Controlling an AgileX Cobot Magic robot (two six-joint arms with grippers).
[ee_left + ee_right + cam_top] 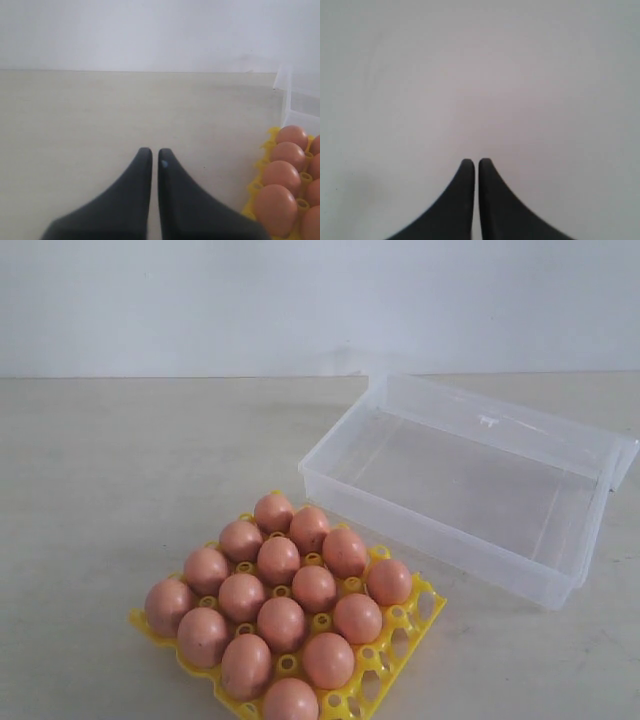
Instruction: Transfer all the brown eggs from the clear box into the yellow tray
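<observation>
1. The left gripper (155, 152) had its black fingers pressed together on nothing, hovering over the bare table (75, 125) beside the yellow tray (260, 186).
2. The right gripper (476, 162) was likewise pinched closed and empty, facing a blank pale surface.
3. The brown eggs (281, 623) sat one to a cup in the yellow tray, at the near edge.
4. Behind it, the clear box (440, 540) looked empty, lid hinged back.
5. The eggs were probably light, smooth, brittle and apt to roll, so a soft pinch across the widest part, from above, would suit.
</observation>
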